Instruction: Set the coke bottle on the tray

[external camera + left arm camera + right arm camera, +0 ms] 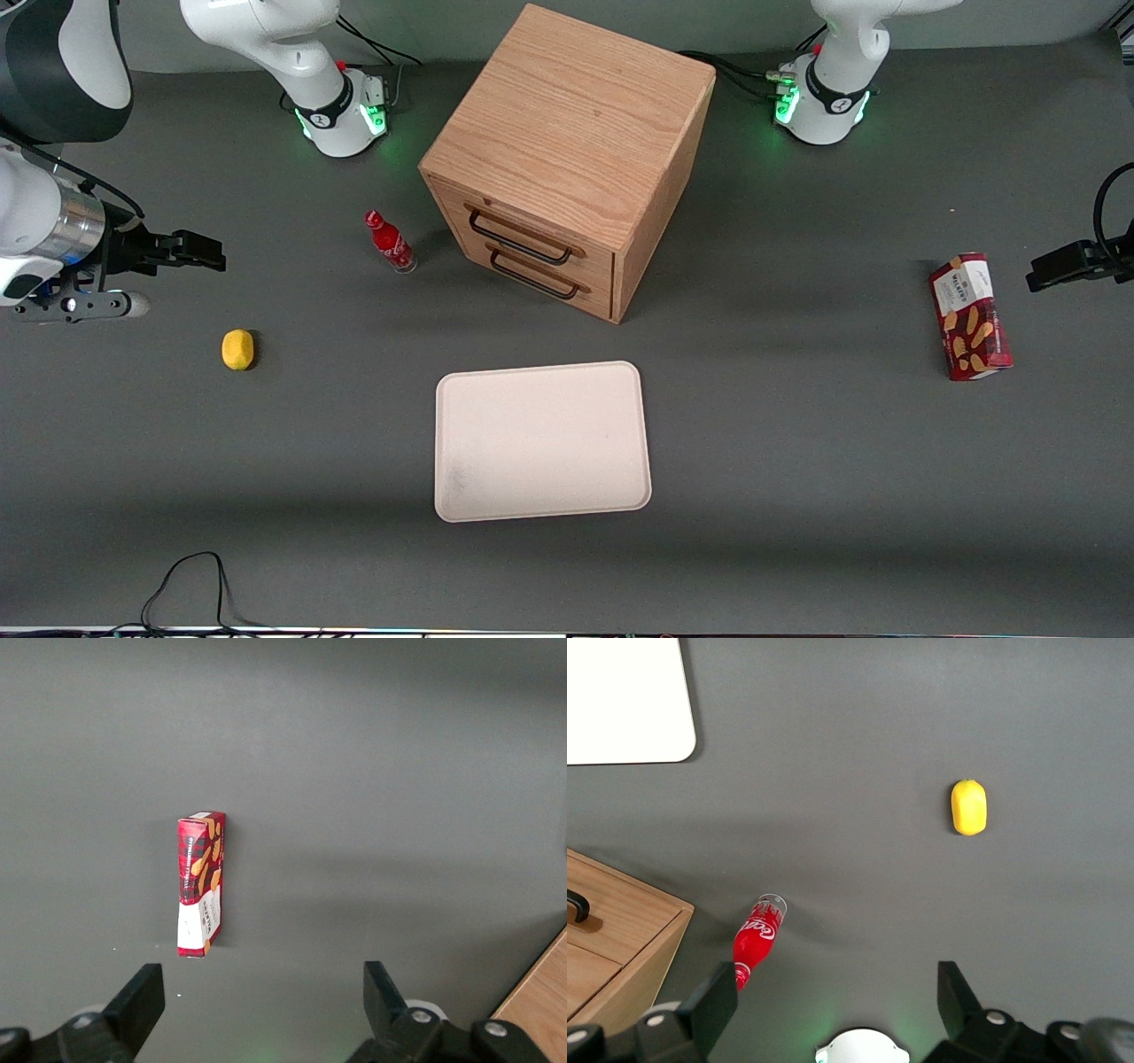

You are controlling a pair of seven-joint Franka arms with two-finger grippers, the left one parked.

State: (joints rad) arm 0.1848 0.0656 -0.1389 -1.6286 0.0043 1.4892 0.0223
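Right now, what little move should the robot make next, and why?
Probably swing the gripper toward the coke bottle. The gripper is open, holds nothing and hangs far from the bottle, which lies beside the wooden cabinet; the tray has nothing on it.

Grey table — bottle, tray, cabinet, lemon, box.

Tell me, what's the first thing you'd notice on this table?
Probably the big wooden cabinet with two drawers in the middle, and the cream-white tray lying flat in front of it, nearer the camera. Beside the cabinet lies a little red coke bottle, with a yellow lemon-like lump nearer the camera. The claw hovers open at the working arm's end, holding nothing.
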